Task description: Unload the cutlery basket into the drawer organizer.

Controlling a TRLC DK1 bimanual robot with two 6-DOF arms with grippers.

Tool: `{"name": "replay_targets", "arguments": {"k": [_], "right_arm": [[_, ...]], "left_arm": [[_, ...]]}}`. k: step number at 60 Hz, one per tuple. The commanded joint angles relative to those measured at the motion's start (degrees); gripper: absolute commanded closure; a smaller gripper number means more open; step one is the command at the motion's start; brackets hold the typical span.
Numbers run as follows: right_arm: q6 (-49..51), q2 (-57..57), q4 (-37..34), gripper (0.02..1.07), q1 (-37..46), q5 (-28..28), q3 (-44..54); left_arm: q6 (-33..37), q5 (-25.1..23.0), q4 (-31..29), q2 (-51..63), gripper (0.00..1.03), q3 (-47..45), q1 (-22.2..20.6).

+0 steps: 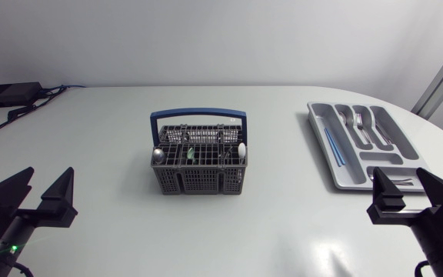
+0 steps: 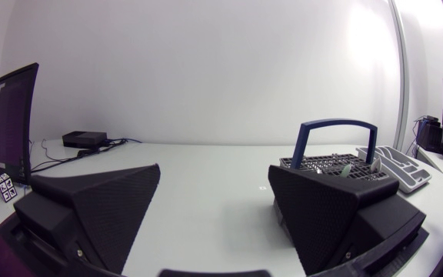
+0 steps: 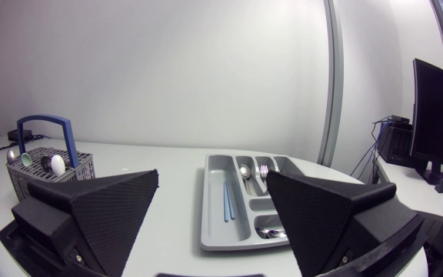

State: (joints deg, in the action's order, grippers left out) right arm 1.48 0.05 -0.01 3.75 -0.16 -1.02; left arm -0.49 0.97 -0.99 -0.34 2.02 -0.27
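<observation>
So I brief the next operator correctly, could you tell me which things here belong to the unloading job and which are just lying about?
Job: cutlery basket, standing cutlery inside it, drawer organizer, sorted cutlery already there.
Lying about: black box, cables beside it.

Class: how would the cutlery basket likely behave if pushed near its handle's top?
The cutlery basket stands tall with a high handle, so it may tip rather than slide. Its open mesh suggests light, stiff plastic.
</observation>
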Motion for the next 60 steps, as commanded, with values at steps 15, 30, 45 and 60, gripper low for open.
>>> {"name": "replay_targets", "arguments": {"k": [15, 30, 45, 60], "right_arm": [[-0.77, 1.18, 1.24, 0.06, -1.38, -0.01, -3.38], [-0.95, 12.51, 5.02, 0.06, -2.69, 0.87, -8.92], [-1.56, 23.76, 4.93, 0.06, -4.98, 3.42, -16.47], [-1.56, 31.76, 0.36, 0.07, -10.52, 8.16, -22.80]], "left_arm": [[-1.71, 0.43, -0.32, 6.49, 0.05, 9.40, 0.45], [-4.08, 0.52, -3.14, 20.03, 0.06, 19.69, 0.19], [-5.22, 0.52, -17.02, 38.92, 0.06, 35.42, -0.08], [-0.04, -2.64, -25.02, 48.50, 0.06, 43.59, -3.33]]}}
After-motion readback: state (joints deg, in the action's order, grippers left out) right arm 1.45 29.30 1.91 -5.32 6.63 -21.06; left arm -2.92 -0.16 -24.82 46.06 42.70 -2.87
